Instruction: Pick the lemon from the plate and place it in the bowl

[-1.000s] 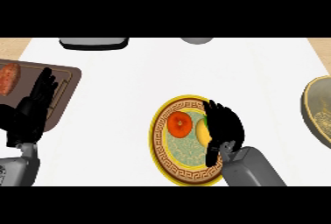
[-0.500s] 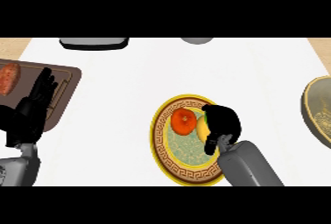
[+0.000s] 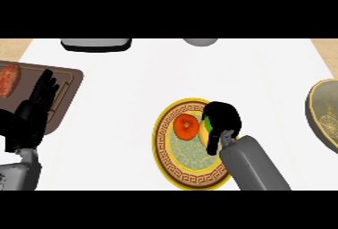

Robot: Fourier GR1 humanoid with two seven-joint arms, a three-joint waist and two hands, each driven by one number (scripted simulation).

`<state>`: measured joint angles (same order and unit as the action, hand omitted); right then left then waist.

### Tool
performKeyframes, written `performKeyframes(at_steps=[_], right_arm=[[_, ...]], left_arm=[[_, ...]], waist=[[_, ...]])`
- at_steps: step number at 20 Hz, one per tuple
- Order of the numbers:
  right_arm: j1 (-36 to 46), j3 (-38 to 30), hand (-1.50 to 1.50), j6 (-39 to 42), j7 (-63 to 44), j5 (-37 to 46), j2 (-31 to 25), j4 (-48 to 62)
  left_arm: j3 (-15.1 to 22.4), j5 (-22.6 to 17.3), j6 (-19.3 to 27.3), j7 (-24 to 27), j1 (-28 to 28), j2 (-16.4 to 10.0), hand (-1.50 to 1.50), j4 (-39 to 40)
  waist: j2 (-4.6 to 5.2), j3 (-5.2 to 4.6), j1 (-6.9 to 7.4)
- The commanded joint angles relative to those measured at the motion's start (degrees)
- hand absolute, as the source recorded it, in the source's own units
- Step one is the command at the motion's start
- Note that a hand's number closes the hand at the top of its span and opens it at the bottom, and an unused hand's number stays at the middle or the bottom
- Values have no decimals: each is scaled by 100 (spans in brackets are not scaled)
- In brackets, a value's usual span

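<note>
grasp stage | we see right robot hand (image 3: 221, 117) curled round lemon (image 3: 204, 133) on plate (image 3: 160, 147), centre frame | left robot hand (image 3: 30, 118) open, left edge | lift and carry to bowl (image 3: 320, 112), right edge, not yet done

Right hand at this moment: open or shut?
Shut on the lemon: the right hand has its fingers curled over it on the plate, leaving only a yellow-green sliver showing.

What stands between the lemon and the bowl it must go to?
Nothing visible. The right robot hand curls round the lemon on the plate; only counter lies between the plate and the bowl at the right. The tomato sits on the lemon's other side, left.
</note>
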<state>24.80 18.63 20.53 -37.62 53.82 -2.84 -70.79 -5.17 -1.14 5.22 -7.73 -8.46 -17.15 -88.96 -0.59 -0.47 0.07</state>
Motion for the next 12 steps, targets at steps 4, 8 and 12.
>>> performKeyframes(at_steps=[4,8,12], right_arm=[[-239,-50,150,-718,473,388,-38,186],[577,-1269,150,-922,-613,301,-236,624],[1096,-2310,150,-1440,-1427,264,-659,1064]], left_arm=[[-303,-37,-212,138,-25,-69,0,210],[-262,-32,-162,273,19,-18,0,154],[-131,69,-144,99,-104,6,0,194]], waist=[[61,47,-1],[94,45,40],[137,49,69]])
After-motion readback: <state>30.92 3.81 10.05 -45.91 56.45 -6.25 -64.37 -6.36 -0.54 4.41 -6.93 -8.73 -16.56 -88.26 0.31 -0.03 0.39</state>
